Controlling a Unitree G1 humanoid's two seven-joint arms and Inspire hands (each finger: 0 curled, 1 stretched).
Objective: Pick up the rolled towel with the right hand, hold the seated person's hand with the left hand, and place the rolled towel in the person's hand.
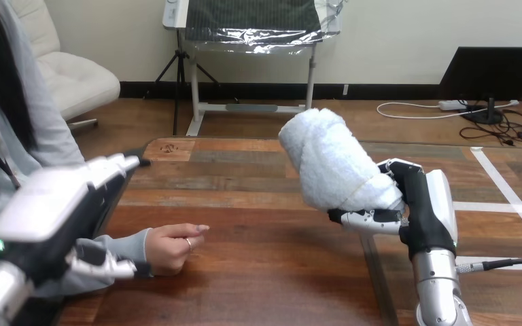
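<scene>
The white rolled towel (333, 163) is lifted off the wooden table (265, 278), tilted with its top leaning left. My right hand (423, 210) is shut on its lower end, thumb under its near side and fingers behind its far side, at the right of the view. The person's hand (171, 248) rests on the table at lower left in a loose fist, knuckles to the right. My left hand (47, 210) hovers over the person's grey-sleeved forearm with straight fingers pointing up and right. Its thumb lies beside the sleeve at the wrist; I cannot tell if it touches.
The person sits at the table's left side, their forearm along the near left edge. Bare tabletop lies between the person's hand and my right hand. A seam runs through the table to the left of my right forearm.
</scene>
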